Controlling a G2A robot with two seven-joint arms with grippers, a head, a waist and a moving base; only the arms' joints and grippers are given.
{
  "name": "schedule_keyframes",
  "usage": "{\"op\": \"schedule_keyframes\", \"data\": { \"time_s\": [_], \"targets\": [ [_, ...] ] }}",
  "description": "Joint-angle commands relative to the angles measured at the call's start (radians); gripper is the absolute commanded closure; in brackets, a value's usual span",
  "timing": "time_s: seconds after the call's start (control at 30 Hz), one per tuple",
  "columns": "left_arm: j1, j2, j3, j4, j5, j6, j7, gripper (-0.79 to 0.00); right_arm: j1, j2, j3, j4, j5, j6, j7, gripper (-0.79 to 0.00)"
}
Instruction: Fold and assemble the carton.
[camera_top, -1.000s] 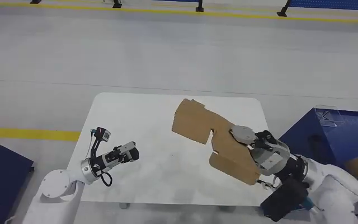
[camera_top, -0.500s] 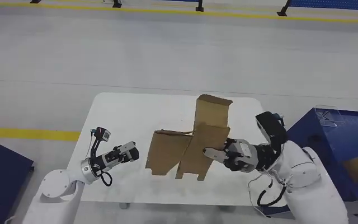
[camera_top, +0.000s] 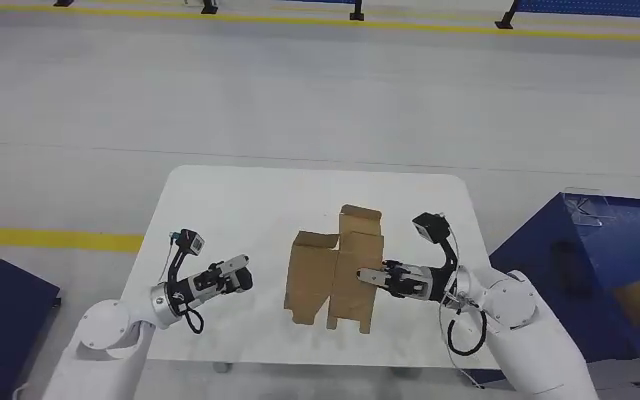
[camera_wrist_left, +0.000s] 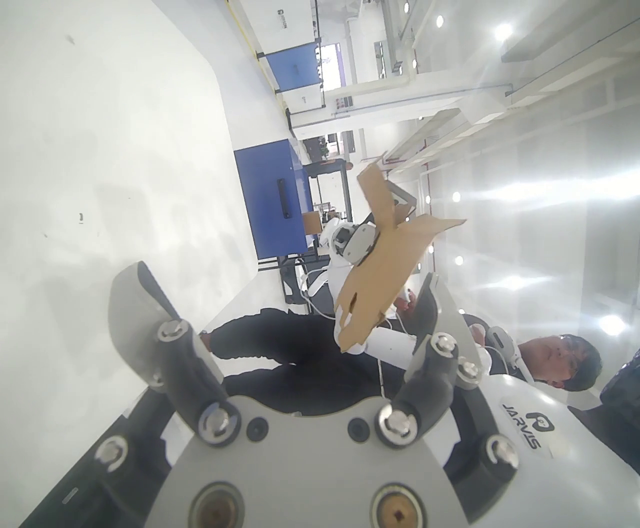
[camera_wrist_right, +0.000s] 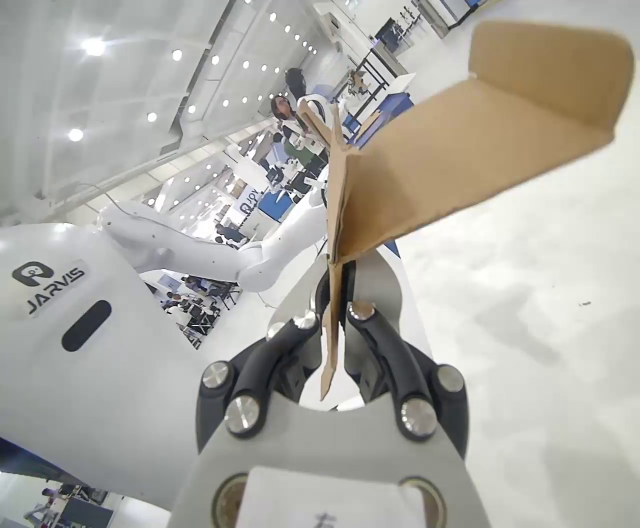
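Note:
The flattened brown carton (camera_top: 335, 270) hangs in the air above the middle of the white table (camera_top: 230, 200), its panels' broad faces turned up toward the top camera. My right gripper (camera_top: 366, 276) is shut on the carton's right-hand edge; in the right wrist view the cardboard (camera_wrist_right: 450, 150) runs straight between the two fingers (camera_wrist_right: 312, 300). My left gripper (camera_top: 244, 274) is open and holds nothing, a short way left of the carton, near the table's front left. From the left wrist view the carton (camera_wrist_left: 385, 255) appears beyond the spread fingers (camera_wrist_left: 145, 295).
A blue cabinet (camera_top: 575, 250) stands just off the table's right side. A dark blue object (camera_top: 20, 300) sits at the far left on the floor. A yellow floor line (camera_top: 70, 240) runs left of the table.
My right arm has swung the carton from the table's right side toward the middle, lowered it and turned it. The left arm has barely shifted.

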Motion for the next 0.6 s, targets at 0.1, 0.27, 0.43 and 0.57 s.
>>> {"op": "schedule_keyframes", "data": {
  "time_s": [0.1,0.27,0.43,0.57],
  "targets": [
    [0.012,0.004,0.003,-0.075,0.007,-0.136,-0.023,-0.785,-0.019,-0.003,-0.016,-0.011,0.048,0.079,-0.031,0.000],
    [0.034,0.006,0.030,-0.139,0.100,-0.245,0.006,-0.785,-0.007,-0.009,-0.068,-0.012,0.105,0.149,0.030,0.000],
    [0.022,0.006,0.070,-0.165,0.092,-0.218,0.002,-0.785,0.004,-0.012,-0.091,-0.013,0.081,0.146,0.050,0.000],
    [0.016,0.009,0.094,-0.178,0.099,-0.218,-0.017,-0.111,0.006,-0.014,-0.098,-0.016,0.050,0.141,0.042,0.000]
  ]
}}
